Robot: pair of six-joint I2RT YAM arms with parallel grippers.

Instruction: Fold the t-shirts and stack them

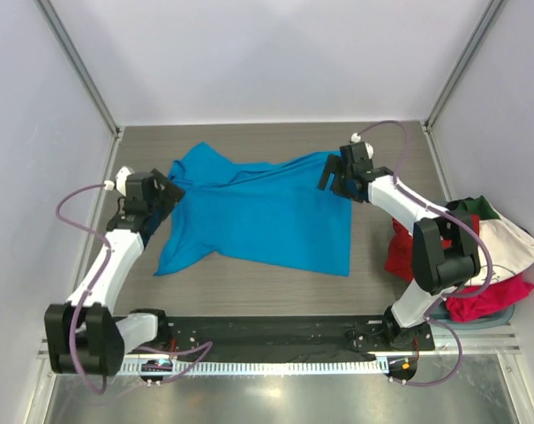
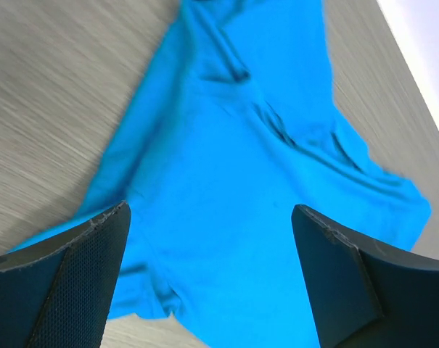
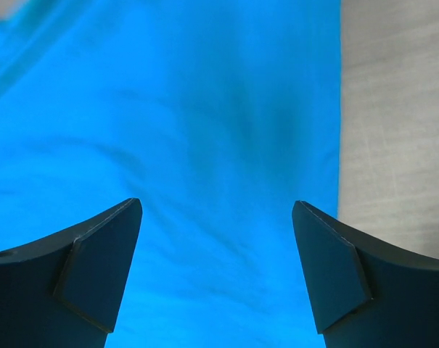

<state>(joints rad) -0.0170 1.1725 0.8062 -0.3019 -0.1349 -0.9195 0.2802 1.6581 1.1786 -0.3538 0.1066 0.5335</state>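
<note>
A: Shirt position?
B: Blue t-shirt (image 1: 267, 216) is spread wrinkled on the tabletop (image 1: 249, 296), mid-scene between both arms. Its far-left corner is bunched, and one corner is trailed toward the near left.
A: Left tool?
B: Left tool (image 1: 172, 188) is seen at the shirt's left edge with jaws parted wide and nothing pinched. Only blue cloth and wood grain are shown under it in the wrist view. The tool is held clear of the cloth, though that view is blurred.
A: Right tool?
B: Right tool (image 1: 331, 177) is placed over the far-right corner, jaws also spread wide, nothing gripped. The shirt's straight edge and bare tabletop are seen below.
A: Others?
B: Pile of t-shirts (image 1: 500, 247), red, white and dark green, is heaped at the right edge, well apart from the blue one and partly hidden by the right arm.
</note>
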